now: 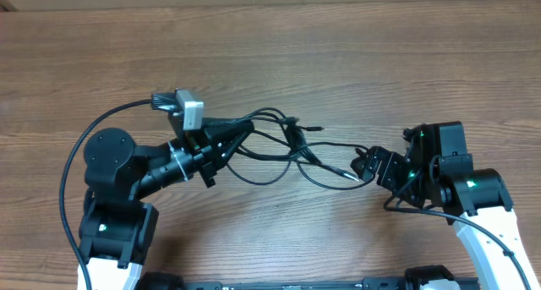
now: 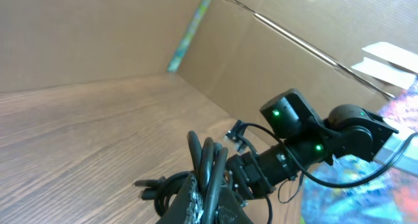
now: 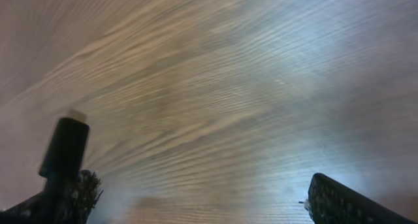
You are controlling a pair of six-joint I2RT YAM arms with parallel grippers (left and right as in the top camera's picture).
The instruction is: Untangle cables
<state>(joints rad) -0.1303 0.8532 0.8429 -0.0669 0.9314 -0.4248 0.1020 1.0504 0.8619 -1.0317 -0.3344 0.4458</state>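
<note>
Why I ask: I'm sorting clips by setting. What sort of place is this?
Probably a robot test bench rather than a home: a wood-grain table, cardboard walls around it, and a left arm and right arm working on thin black cables.

Left arm (image 1: 127, 167) stretches out high toward the middle, and the left gripper (image 1: 228, 136) is pinched tight on the cables (image 1: 279, 146). Right arm (image 1: 473, 193) bends in from its side, right gripper (image 1: 366, 166) pointing back at the left one, fingers (image 3: 63, 160) spread wide apart.
</note>
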